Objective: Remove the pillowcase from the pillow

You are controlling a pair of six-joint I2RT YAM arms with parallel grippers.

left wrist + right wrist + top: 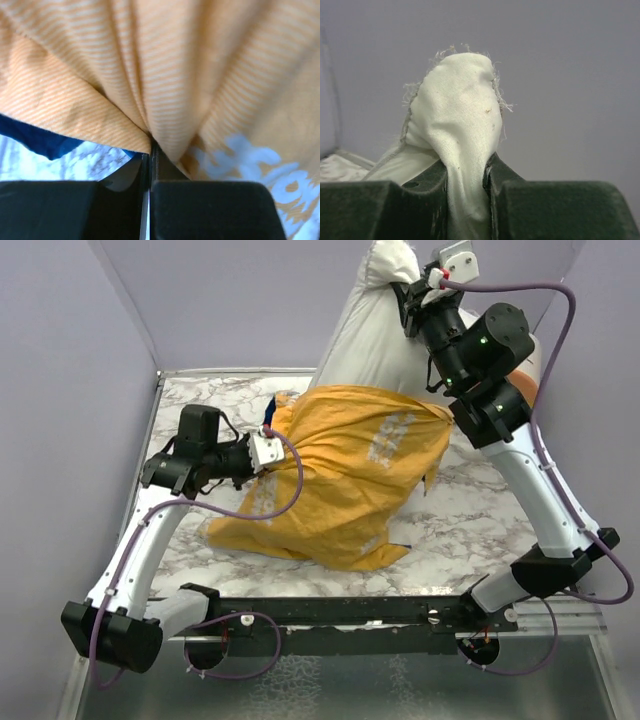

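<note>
Pale lettering (392,440) on the pillowcase (340,505) cannot be read

Pillow (375,340) half out of the pillowcase (345,475)
Plump white pillow tilts upward; orange pillowcase hangs crumpled around the pillow's lower part, pale lettering up.

pillow (375,340) lower end in pillowcase (340,470), rising behind | pillowcase held up by left gripper
</note>
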